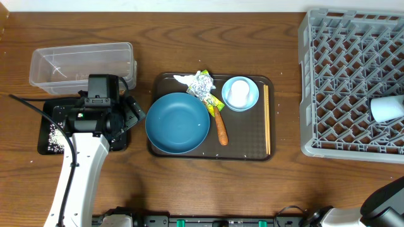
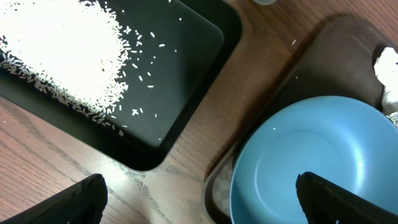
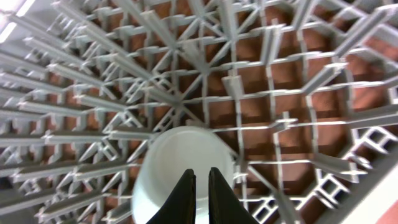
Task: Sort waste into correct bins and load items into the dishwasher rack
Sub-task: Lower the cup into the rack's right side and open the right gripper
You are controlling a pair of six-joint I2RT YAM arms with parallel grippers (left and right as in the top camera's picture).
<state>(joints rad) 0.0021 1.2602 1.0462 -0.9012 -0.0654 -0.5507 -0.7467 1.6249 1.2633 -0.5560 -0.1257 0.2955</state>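
Observation:
My left gripper (image 1: 130, 111) is open and empty. It hovers between the black tray (image 1: 117, 142) holding loose rice (image 1: 52, 133) and the dark-blue bowl (image 1: 178, 123). In the left wrist view the open fingers (image 2: 205, 202) span the gap between the black tray (image 2: 186, 81) with rice (image 2: 62, 50) and the bowl (image 2: 311, 162). The clear tub (image 1: 82, 63) lies behind the tray. My right gripper (image 3: 199, 186) is shut on the rim of a white cup (image 3: 180, 155) over the grey rack (image 3: 280, 93). The cup (image 1: 386, 108) sits inside the rack (image 1: 328, 82) at its right side.
The brown serving tray (image 1: 252, 145) holds the bowl, crumpled foil (image 1: 203, 85), a yellow-green wrapper (image 1: 215, 104), a carrot stick (image 1: 221, 129), a pale-blue bowl (image 1: 251, 94) with a white cup (image 1: 238, 92) in it, and chopsticks (image 1: 266, 120). The right arm (image 1: 385, 202) enters at the bottom right.

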